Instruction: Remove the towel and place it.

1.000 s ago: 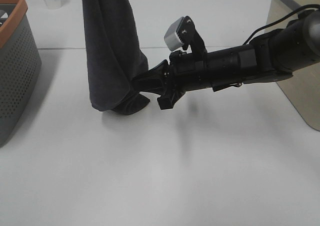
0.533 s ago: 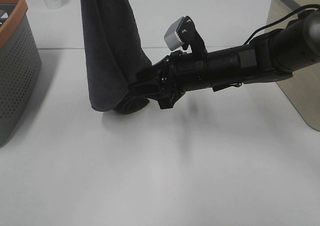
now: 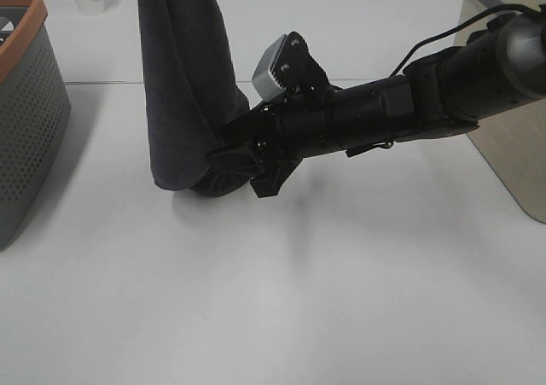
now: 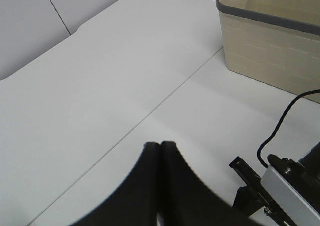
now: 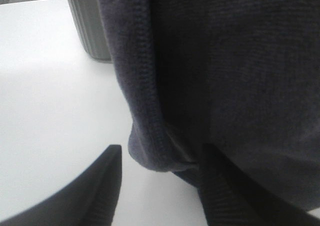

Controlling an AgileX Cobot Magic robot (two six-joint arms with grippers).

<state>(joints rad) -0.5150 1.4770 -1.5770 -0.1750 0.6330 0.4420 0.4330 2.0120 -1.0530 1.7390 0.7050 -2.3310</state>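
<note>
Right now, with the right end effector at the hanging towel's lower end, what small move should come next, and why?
Probably close the right end effector on the towel. The right wrist view shows its jaws open with the towel's folded lower edge sitting between them, so a grip looks ready. Closing would secure that end before any lifting or spreading.

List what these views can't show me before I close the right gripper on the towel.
Towel top end: cut off by the exterior high view's upper edge; what holds it is unseen.
Left gripper: left wrist view shows shut fingers, no cloth visible.
Right gripper: one finger blends into dark cloth in the right wrist view; contact unclear.
Basket inside: cut off by the exterior view's left edge.
</note>
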